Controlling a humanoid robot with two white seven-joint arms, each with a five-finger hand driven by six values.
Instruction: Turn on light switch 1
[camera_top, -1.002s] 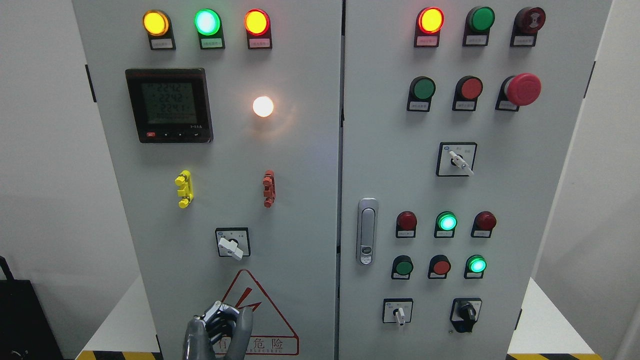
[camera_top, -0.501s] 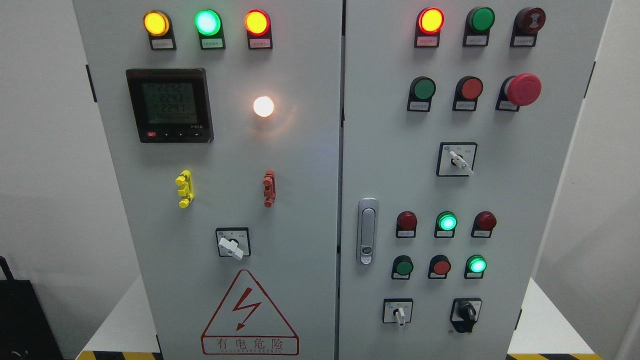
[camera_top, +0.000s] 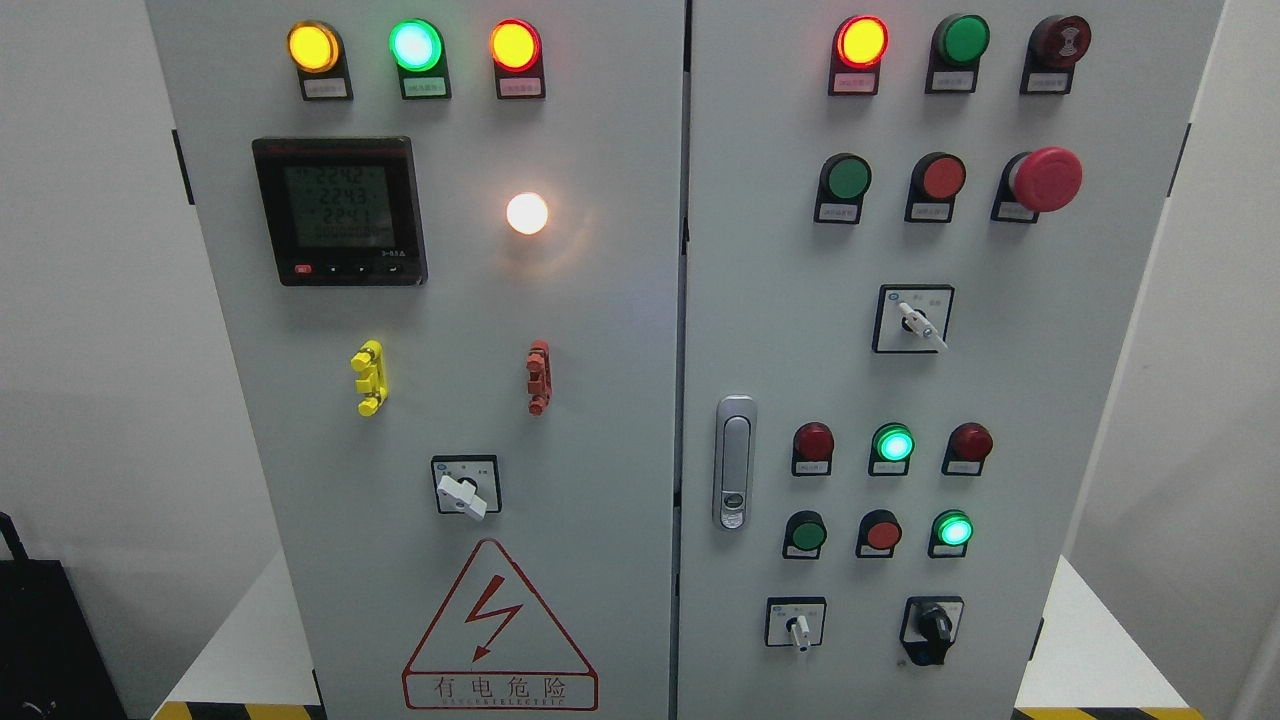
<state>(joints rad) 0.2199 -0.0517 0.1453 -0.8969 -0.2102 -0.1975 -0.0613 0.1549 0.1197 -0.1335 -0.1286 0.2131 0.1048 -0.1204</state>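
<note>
No robot hand is in view, so its fingers' state cannot be told; the white rotary switch (camera_top: 463, 493) low on the left cabinet door (camera_top: 600, 400) points down-right and the round lamp (camera_top: 527, 213) above glows, so the task looks done.

Grey cabinet (camera_top: 600, 400) (red-bordered warning triangle (camera_top: 499, 625)).

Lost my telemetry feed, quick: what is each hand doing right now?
Left hand: not in view, state cannot be told.
Right hand: not in view, state cannot be told.
</note>
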